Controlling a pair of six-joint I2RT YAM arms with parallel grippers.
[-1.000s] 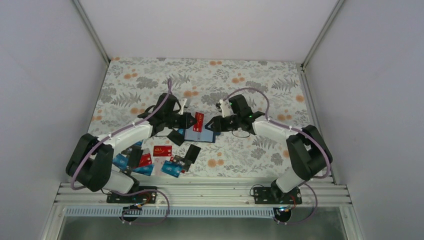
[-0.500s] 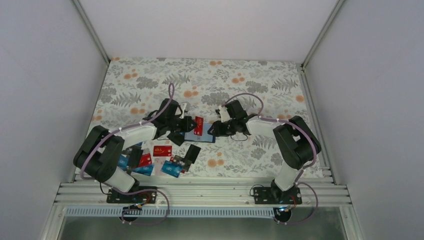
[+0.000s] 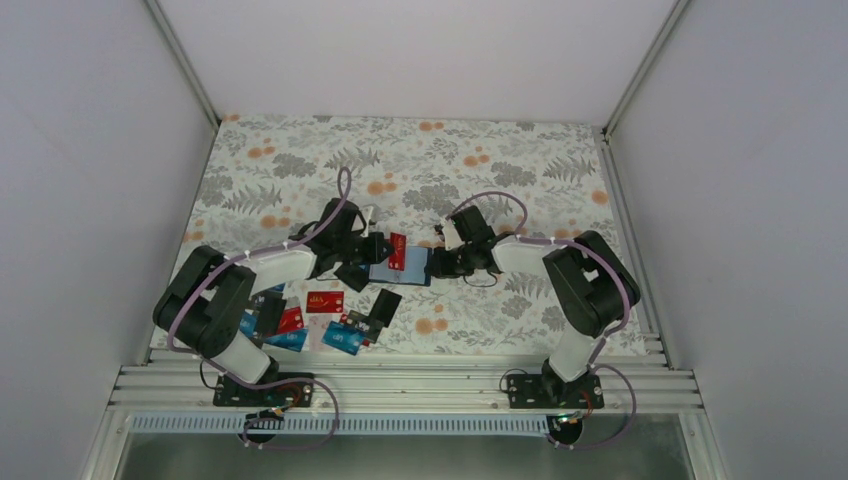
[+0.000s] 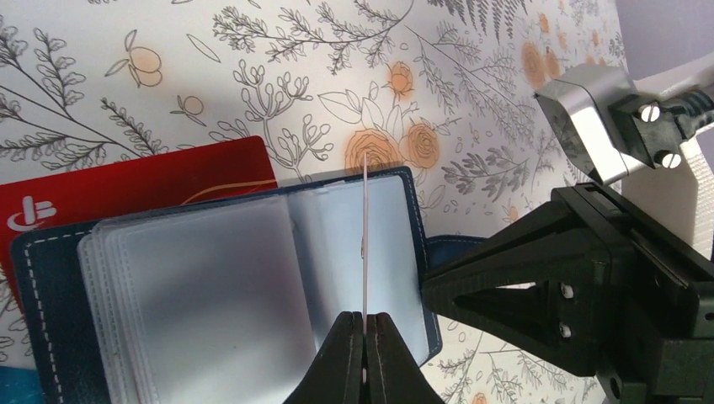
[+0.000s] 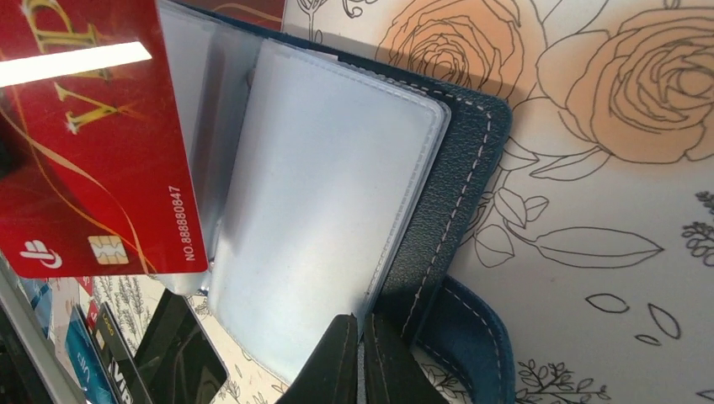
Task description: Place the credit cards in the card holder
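Tabletop under floral cloth [image 3: 500,150]. Loose credit cards [image 3: 325,302] lie behind the left gripper [image 4: 364,324], toward its base. It is clenched on a red card [image 5: 84,143], edge-up, above the open card holder [image 5: 455,185]. Opposite it, the right gripper [image 5: 362,324] pinches the holder's clear sleeve edge.

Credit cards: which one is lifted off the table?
The red gold-marked card pinched on edge in the left hand, over the open card holder; the others lie flat on the table.
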